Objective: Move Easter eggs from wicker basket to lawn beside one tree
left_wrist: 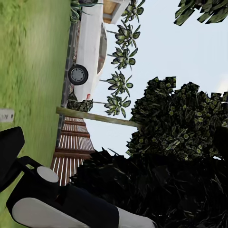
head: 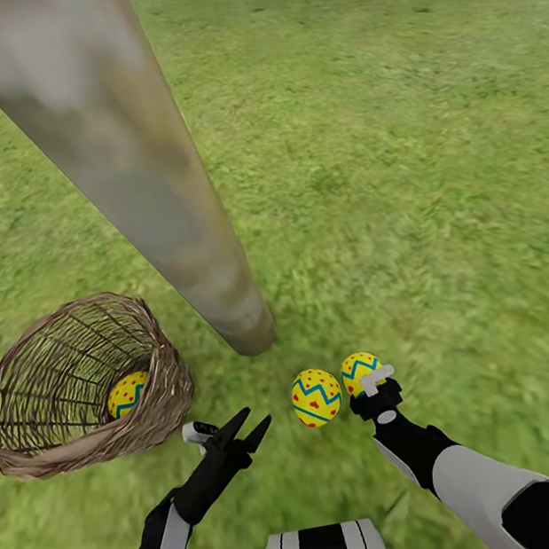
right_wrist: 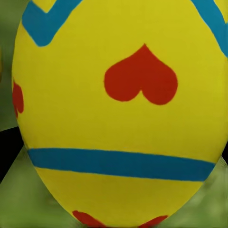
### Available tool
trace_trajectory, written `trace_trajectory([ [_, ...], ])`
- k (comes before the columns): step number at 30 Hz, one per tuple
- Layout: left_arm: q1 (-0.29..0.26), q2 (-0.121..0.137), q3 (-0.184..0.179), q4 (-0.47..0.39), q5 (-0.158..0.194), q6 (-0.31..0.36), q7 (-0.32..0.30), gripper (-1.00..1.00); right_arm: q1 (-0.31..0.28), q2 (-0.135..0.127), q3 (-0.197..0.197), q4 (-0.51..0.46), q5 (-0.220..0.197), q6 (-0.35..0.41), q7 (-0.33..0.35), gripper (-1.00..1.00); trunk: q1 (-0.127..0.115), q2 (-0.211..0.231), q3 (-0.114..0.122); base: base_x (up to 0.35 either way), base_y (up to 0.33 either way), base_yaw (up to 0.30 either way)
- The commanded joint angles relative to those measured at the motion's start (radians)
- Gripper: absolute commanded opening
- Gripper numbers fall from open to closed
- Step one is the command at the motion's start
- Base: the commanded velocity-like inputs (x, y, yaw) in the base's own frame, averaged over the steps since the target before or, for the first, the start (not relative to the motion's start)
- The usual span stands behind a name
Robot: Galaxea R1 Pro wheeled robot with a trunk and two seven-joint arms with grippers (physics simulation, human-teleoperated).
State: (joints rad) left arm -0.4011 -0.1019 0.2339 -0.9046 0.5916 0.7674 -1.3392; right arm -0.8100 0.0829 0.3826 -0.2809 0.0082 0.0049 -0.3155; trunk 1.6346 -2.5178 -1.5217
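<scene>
lawn [head: 432,147], wicker basket [head: 165,393], tree [head: 153,197], 3 eggs [head: 316,397]

A simulated home garden. Bright green lawn [head: 397,154] spreads around a thick pale tree [head: 123,157] trunk, and the left wrist view shows a brown slatted fence [left_wrist: 71,152], spiky plants [left_wrist: 121,57] and a parked white car [left_wrist: 90,47].

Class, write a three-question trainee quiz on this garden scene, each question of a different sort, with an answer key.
1. True or false: the wicker basket is empty.
2. How many Easter eggs lie on the lawn by the tree?
3. Which gripper is at an egg: A) left gripper B) right gripper?

Key:
1. False; one egg is inside.
2. Two: one free egg and one egg at the right gripper.
3. B.
</scene>
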Motion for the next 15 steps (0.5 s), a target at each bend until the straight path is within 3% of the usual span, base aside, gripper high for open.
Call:
trace_trajectory([
  [1, 0.0, -0.001, 0.002, 0.0, -0.001, 0.01, -0.003, 1.0, -0.001, 0.0, 0.007, 0.001, -0.005, -0.001, -0.004, 1.0, 0.0, 0.0, -0.001, 0.0, 0.0, 0.0],
  [9, 0.001, -0.001, 0.001, 0.0, -0.001, 0.01, -0.003, 1.0, 0.008, 0.0, 0.007, 0.0, 0.038, -0.002, -0.004, 1.0, 0.0, 0.0, 0.003, 0.0, 0.0, 0.0],
  [15, 0.001, -0.001, 0.001, 0.0, -0.001, 0.01, -0.003, 1.0, 0.008, 0.0, 0.007, -0.001, -0.01, -0.003, -0.004, 1.0, -0.003, 0.001, 0.027, 0.0, 0.0, 0.0],
])
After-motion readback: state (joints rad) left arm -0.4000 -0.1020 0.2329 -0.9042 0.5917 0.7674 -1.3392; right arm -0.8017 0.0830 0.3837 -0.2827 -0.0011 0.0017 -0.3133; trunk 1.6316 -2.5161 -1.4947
